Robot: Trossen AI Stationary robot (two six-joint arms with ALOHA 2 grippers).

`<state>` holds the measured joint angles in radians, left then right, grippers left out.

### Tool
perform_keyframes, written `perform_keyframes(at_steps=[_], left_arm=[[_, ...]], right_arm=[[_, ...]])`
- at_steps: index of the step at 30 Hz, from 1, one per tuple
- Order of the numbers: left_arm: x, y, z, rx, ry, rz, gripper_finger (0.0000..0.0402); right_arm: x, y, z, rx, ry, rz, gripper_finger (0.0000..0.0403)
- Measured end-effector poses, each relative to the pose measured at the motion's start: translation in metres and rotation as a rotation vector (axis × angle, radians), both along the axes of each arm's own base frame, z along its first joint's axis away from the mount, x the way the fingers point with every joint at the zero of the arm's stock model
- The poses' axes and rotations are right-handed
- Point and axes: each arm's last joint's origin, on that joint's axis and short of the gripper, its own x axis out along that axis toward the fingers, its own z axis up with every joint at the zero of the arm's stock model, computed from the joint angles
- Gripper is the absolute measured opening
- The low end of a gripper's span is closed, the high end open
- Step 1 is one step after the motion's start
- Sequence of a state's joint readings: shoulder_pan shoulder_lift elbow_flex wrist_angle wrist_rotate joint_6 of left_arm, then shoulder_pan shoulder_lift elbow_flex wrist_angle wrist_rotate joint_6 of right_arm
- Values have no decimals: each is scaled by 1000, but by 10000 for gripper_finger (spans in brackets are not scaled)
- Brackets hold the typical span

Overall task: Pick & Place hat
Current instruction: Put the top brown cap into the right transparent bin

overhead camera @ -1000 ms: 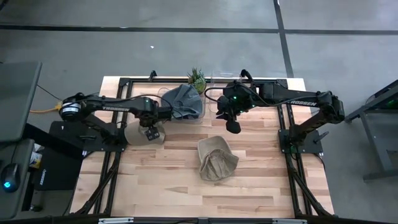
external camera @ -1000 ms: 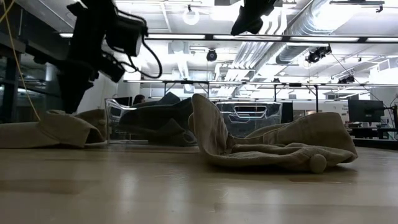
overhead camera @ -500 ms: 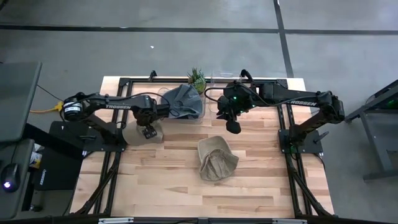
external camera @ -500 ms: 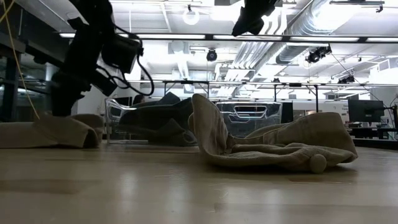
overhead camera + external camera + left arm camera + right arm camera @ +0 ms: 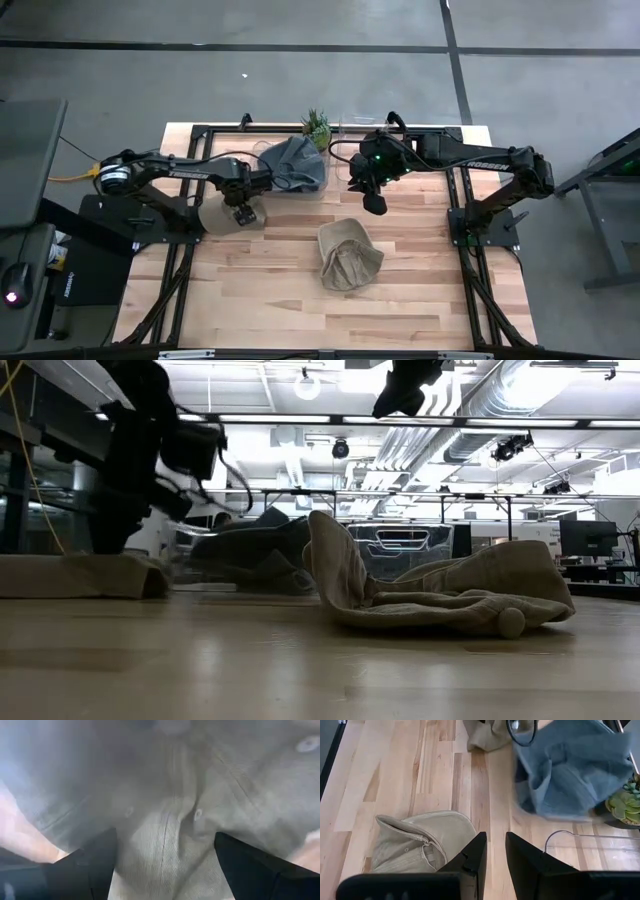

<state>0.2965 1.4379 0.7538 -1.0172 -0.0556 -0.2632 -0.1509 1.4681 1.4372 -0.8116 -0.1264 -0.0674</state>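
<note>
**Left arm presses onto the tan hat by the bin**

As the left gripper (image 5: pixel 241 212) has dropped from above the hat (image 5: pixel 222 217) at frame left onto its cloth, a grasp looks under way: its fingers (image 5: pixel 90 865) stand wide, straddling a fold. The right gripper (image 5: pixel 375 203) hangs nearly closed and empty over the bench (image 5: pixel 280 295). A clear bin (image 5: pixel 322 178) at upper centre holds a grey hat (image 5: pixel 290 160). Another tan hat (image 5: pixel 348 256) lies mid-bench.
</note>
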Motion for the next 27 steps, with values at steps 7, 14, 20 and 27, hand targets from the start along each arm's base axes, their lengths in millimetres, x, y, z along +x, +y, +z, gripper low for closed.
perform_keyframes(at_steps=[7,14,20,27], left_arm=[[0,1,-7,1,57,17,219],[1,1,-10,21,77,24,111],[4,2,-5,30,89,23,25],[11,4,8,22,81,18,2]], right_arm=[[0,0,0,10,1,-12,67],[-2,0,-1,15,22,-14,67],[-2,0,-1,14,22,-13,67],[-2,0,-1,9,23,-16,67]])
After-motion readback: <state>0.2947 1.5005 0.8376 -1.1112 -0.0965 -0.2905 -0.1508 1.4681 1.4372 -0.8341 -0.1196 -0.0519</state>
